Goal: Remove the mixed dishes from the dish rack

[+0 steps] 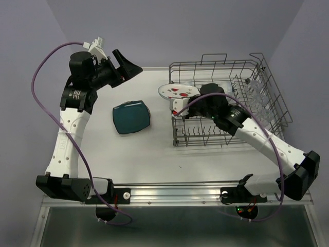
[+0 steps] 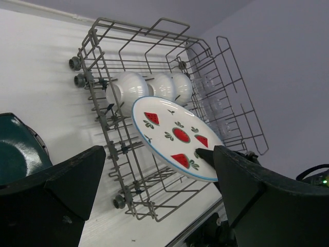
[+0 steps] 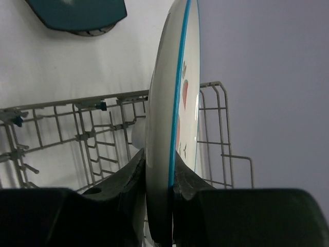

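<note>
Watermelon plate (image 3: 165,103) pinched in right gripper (image 3: 159,174), seemingly above rack (image 1: 200,139)

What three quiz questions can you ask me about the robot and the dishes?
1. True or false: the teal plate is inside the dish rack.
2. How many white bowls show in the rack in the left wrist view?
3. What does the right gripper hold? A) the watermelon plate B) the teal plate C) a white bowl

Key: 1 false, it lies on the table; 2 three; 3 A.
</note>
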You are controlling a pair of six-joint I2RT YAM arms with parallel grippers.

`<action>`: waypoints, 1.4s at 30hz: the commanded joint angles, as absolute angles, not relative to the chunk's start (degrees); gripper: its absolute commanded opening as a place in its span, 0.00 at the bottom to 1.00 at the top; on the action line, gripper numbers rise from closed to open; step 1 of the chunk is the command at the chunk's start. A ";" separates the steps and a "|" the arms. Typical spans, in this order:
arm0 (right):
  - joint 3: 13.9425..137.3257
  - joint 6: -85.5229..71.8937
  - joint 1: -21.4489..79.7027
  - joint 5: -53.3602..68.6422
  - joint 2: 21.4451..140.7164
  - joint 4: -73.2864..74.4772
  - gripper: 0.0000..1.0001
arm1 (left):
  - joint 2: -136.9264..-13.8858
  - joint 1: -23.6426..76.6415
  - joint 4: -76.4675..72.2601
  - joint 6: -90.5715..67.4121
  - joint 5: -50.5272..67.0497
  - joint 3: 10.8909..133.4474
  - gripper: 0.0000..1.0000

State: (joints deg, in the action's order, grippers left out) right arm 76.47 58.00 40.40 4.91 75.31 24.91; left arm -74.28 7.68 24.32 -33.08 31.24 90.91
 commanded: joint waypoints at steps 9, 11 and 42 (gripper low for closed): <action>65.75 79.79 44.91 -9.14 71.10 -13.78 0.01 | -78.83 13.80 21.53 -37.88 26.55 89.83 0.99; 62.95 81.47 46.14 -10.45 71.10 -19.39 0.01 | -79.97 14.93 21.45 -38.23 25.67 89.47 0.99; 53.35 72.43 49.13 -12.04 70.58 -31.47 0.63 | -81.22 20.83 -4.38 -50.09 34.63 77.62 0.00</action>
State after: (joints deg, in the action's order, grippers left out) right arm 52.49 77.10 49.01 -10.63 73.65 -19.88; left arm -86.74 20.18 5.13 -52.62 32.49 80.82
